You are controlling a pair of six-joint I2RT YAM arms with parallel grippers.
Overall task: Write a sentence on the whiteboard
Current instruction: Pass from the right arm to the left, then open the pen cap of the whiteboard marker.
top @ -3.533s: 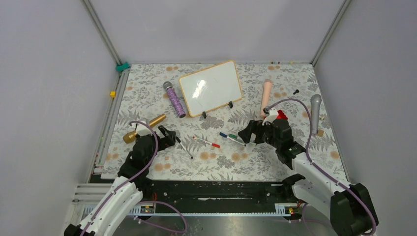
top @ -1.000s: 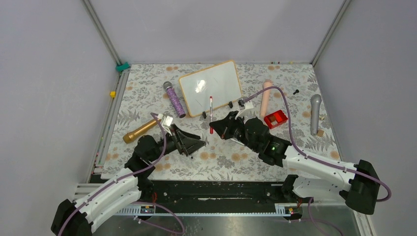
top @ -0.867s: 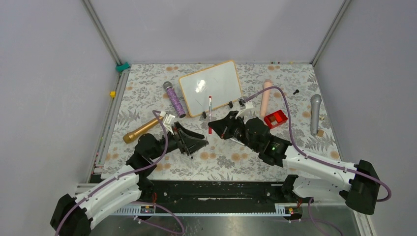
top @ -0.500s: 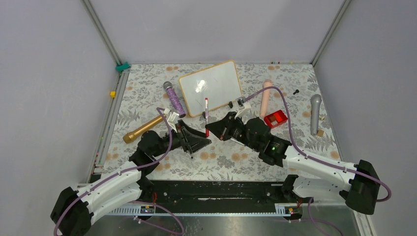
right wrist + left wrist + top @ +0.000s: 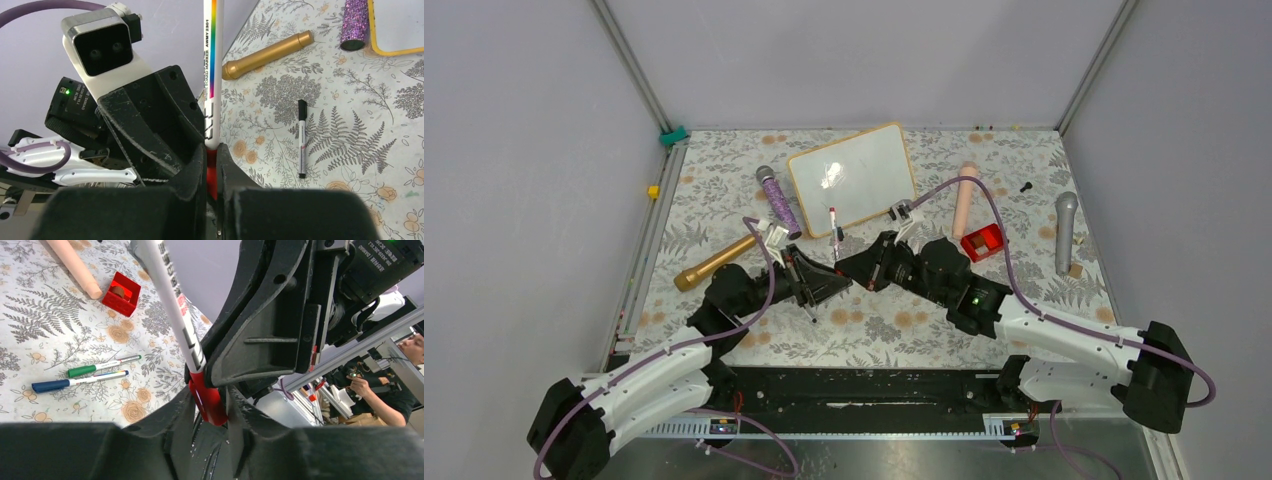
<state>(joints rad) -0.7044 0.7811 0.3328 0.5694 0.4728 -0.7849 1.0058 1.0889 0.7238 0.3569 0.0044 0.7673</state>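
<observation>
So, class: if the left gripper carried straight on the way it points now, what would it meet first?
The left gripper would first meet the red cap of the marker, which sits between its fingers; whether they pinch it is unclear. Just beyond is the right gripper, clamped on the marker.

A grey fern-print cloth (image 5: 724,190) dotted with orange blooms lies under a glossy white whiteboard (image 5: 854,178) framed in pale wood, a glittery purple microphone (image 5: 778,202), a gold microphone (image 5: 716,262), a red box (image 5: 983,242) and a white, red-capped, rainbow-striped marker (image 5: 212,75).
</observation>
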